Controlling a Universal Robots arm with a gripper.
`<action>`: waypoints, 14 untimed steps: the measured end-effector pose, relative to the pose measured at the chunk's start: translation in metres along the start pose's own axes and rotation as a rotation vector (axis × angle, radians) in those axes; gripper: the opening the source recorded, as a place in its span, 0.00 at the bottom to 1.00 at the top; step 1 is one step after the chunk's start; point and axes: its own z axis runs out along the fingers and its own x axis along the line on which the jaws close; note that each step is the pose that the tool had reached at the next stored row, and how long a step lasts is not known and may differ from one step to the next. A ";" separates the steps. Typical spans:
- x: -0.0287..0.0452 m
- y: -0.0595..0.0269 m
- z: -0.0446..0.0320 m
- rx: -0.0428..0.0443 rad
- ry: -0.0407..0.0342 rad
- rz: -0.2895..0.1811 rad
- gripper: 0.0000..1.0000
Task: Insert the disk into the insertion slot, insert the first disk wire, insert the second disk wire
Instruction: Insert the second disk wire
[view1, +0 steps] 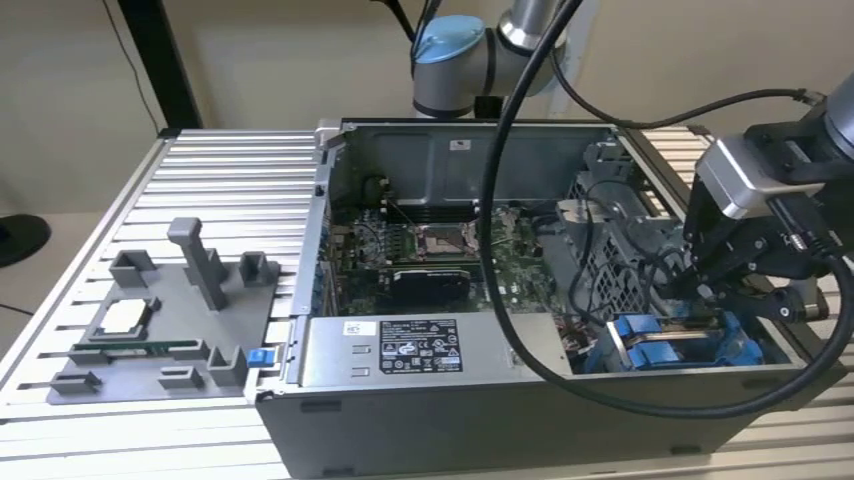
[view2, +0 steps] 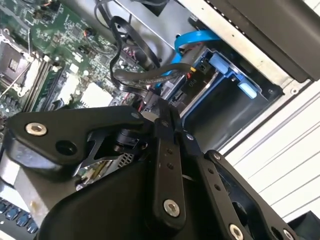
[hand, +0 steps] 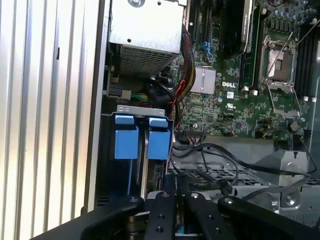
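- The fingers (view2: 159, 131) are drawn narrow, their tips closed on the end of a black wire (view2: 131, 76) (the plug itself is mostly hidden by the finger tips).
- The gripper (view2: 161, 107) hangs low inside the open computer case (view1: 534, 420), just above the drive bay; in the first wrist view the gripper (hand: 176, 182) points at the bay's edge, and in the exterior view the gripper (view1: 694, 290) is at the case's side on the exterior view's right.
- The black wire loops back from the tips over the motherboard (hand: 225, 105).
- The disk (hand: 126, 142) sits in the insertion slot (hand: 140, 108), its two blue frame tabs side by side at the slot's mouth, just beside the finger tips.
- A blue wire (view2: 197, 36) arcs near the disk's blue frame; where it ends I cannot tell.
- The grey power-supply box (view1: 400, 345) lies next to the slot, along the case's near wall.
- Outside the case, on the exterior view's left, a grey fixture tray (view1: 147, 345) rests on the slatted table (view1: 214, 170).
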 end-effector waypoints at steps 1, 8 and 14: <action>0.0000 0.0000 -0.0001 0.0030 -0.0069 -0.003 0.00; 0.0000 0.0000 -0.0002 0.0415 -0.0579 -0.034 0.00; -0.0003 0.0000 -0.0010 0.0641 -0.1109 -0.047 0.00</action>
